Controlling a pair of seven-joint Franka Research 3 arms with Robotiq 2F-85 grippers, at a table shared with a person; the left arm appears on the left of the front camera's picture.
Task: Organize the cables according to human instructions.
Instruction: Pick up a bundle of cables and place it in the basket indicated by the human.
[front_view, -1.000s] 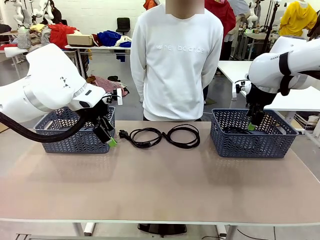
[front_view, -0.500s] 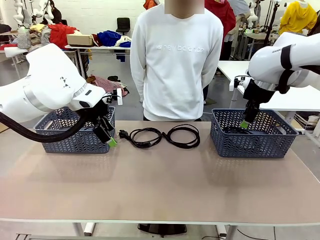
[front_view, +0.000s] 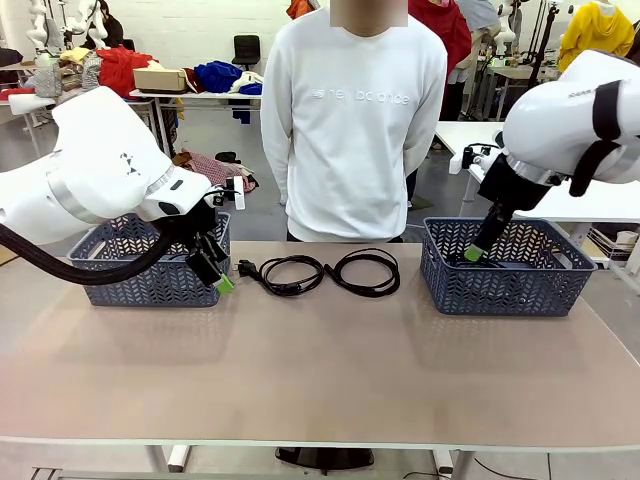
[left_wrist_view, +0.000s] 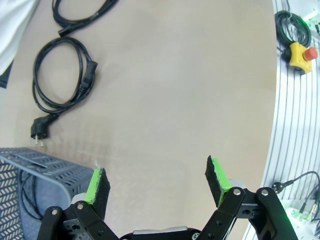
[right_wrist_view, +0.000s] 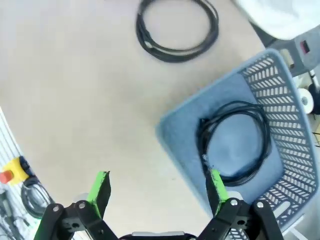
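Cables (front_view: 286, 290), 2 flat coils side by side, plug (front_view: 246, 268) pointing left, both jaws wide open, empty

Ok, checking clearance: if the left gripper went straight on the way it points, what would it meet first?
Probably bare table, beside the basket; the nearest cable lies off to the side.

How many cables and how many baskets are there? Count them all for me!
Thin black coiled cables: 4 (two on the beige table, one in each basket)
Blue-grey perforated plastic baskets: 2
Total: 6
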